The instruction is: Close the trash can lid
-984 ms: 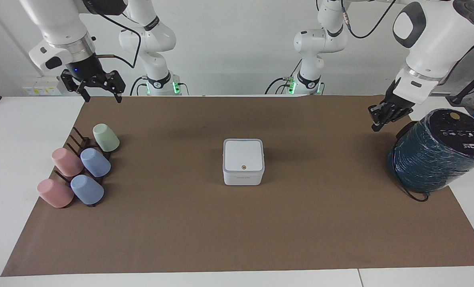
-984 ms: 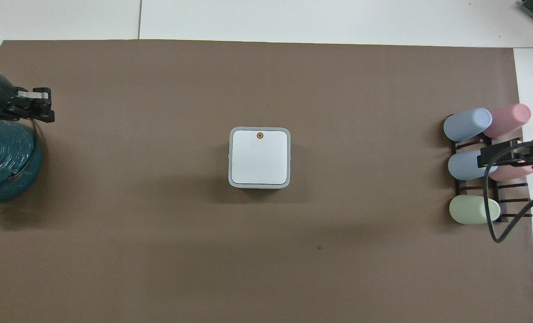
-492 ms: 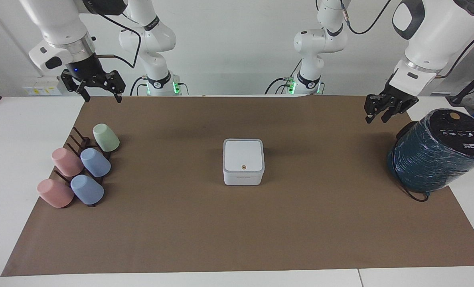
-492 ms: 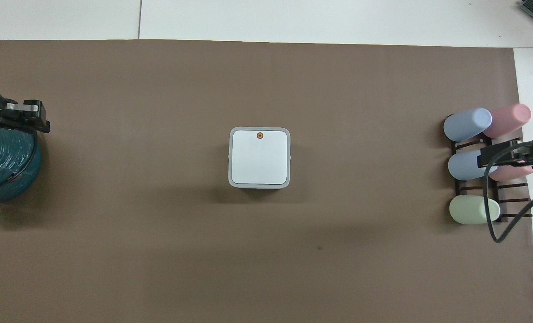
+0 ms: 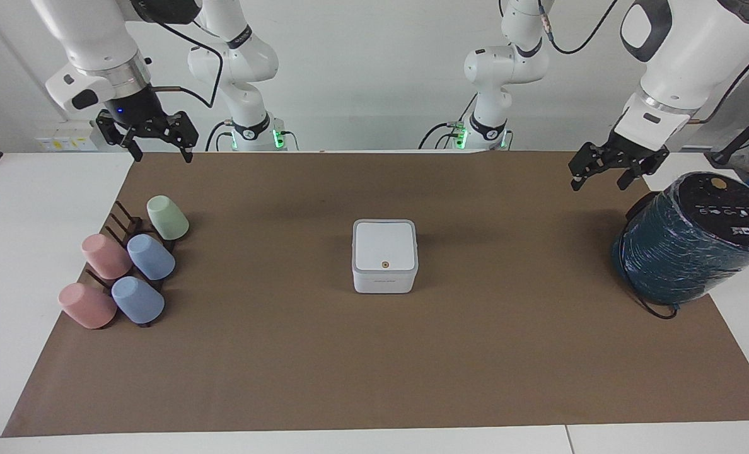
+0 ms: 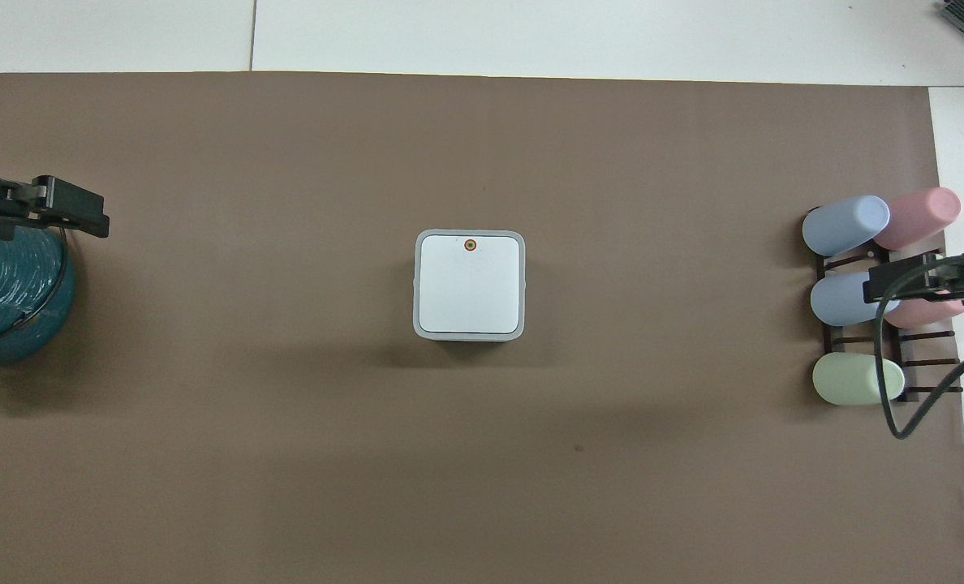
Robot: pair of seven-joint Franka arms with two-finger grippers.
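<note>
Trash can shut at mid-mat, both grippers raised at the table's ends.

You see the brown mat with the teal wrapped cylinder at the left arm's end and a cup rack at the right arm's end. The trash can sits between them, its lid lying flat. Your left gripper hangs over the mat beside the cylinder, fingers spread; your right gripper waits above the mat's edge, fingers apart.

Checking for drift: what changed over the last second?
Only the left gripper moved: it rose from beside the teal cylinder, and its fingers spread open. The right gripper stayed open over the mat's edge. The trash can, its shut lid and the cups stayed put.
</note>
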